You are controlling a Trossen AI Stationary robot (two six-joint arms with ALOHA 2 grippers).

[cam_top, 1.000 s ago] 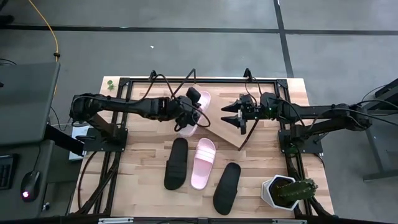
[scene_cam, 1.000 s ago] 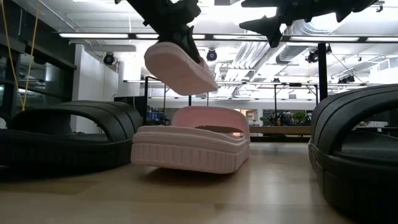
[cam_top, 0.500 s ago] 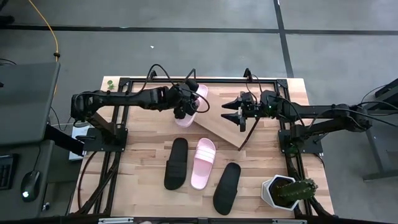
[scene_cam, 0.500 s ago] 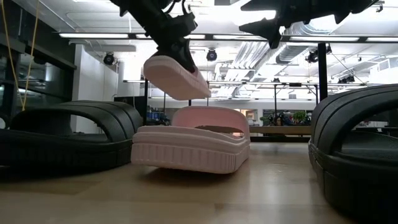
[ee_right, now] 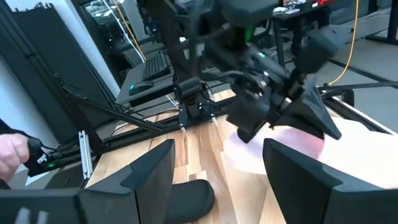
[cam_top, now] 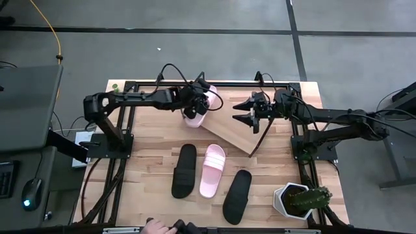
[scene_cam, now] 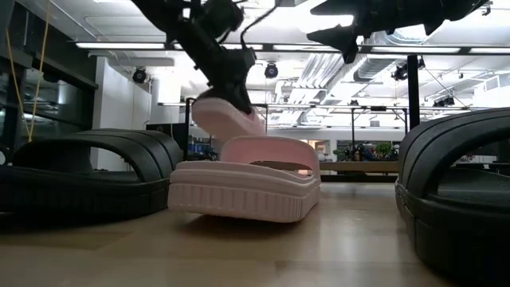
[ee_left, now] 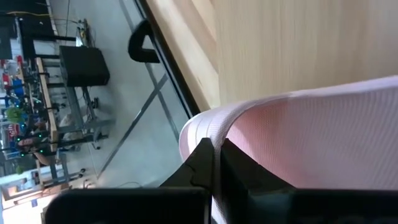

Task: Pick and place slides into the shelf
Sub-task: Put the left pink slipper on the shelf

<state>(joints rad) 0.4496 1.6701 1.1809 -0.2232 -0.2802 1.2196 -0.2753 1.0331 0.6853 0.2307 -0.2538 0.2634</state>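
My left gripper (cam_top: 201,102) reaches over the far middle of the table, shut on a pale pink slide (cam_top: 193,116), which also shows in the low view (scene_cam: 223,119). The held slide hangs by the far left end of the shelf (cam_top: 231,133), a tilted light-wood board. My right gripper (cam_top: 249,112) hovers open over the shelf's far right part, touching nothing. The other pink slide (cam_top: 212,170) lies sole-down on the table between two black slides (cam_top: 184,170) (cam_top: 237,195). My left gripper (ee_left: 214,149) pinches the pink slide's rim (ee_left: 205,127) between its two fingers, which come slanting down from the table's left. The slide is tilted and clear of the tabletop. Whether its lower end touches the shelf I cannot tell.
A potted cactus (cam_top: 298,200) stands at the table's near right corner. A person's hand (cam_top: 156,227) shows at the near edge, and also in the right wrist view. Black frames and cables run along both sides.
My left gripper has carried the pink slide toward the table's far edge and a little down, and has turned, so the slide now stands by the shelf's far left end. My right gripper has shifted slightly toward the far edge. A hand has appeared at the near edge.
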